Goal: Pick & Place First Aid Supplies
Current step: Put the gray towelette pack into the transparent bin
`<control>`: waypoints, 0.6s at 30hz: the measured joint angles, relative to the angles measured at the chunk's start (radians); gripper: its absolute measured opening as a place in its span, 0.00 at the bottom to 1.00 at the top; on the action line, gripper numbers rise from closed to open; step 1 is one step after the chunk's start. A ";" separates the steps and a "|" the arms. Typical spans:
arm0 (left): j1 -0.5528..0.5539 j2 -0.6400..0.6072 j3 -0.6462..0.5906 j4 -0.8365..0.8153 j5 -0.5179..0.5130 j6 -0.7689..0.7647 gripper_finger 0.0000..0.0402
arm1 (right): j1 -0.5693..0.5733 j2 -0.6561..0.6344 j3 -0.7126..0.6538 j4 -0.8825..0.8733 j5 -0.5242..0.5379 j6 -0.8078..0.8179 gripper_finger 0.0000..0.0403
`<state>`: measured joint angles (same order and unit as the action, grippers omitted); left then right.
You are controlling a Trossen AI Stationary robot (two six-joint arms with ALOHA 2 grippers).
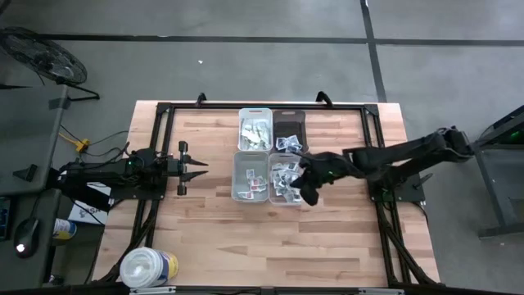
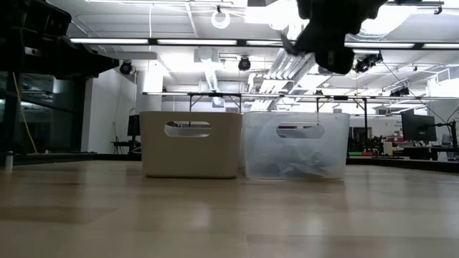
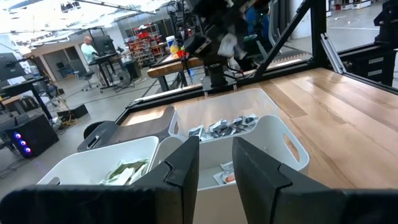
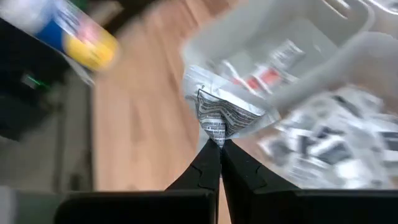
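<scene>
So we're mid-carry here: the right tool is pinched tight on a small flat white paper packet with dark grid print, hanging just right of centre in the overhead frame, above the clear plastic bin full of packets. Looks like the pick is done and the place is next. We'd guess the move needs a swing over to the target bin, maybe the white plastic bin beside it, then a clean release. The left tool waits part-open and empty at centre-left of the wooden bench.
</scene>
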<state>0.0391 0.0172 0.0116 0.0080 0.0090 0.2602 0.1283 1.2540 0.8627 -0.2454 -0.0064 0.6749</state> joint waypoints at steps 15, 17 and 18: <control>0.000 0.000 0.000 0.000 0.000 0.000 0.24 | -0.184 0.328 0.346 -0.518 -0.084 -0.562 0.00; 0.000 0.000 0.000 0.000 0.000 0.000 0.24 | -0.193 0.374 0.375 -0.555 -0.090 -0.620 0.00; 0.000 0.000 0.000 0.000 0.000 0.000 0.24 | -0.197 0.395 0.388 -0.576 -0.090 -0.641 0.00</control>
<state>0.0388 0.0173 0.0116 0.0081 0.0090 0.2600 -0.0682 1.6488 1.2502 -0.8212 -0.0967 0.0337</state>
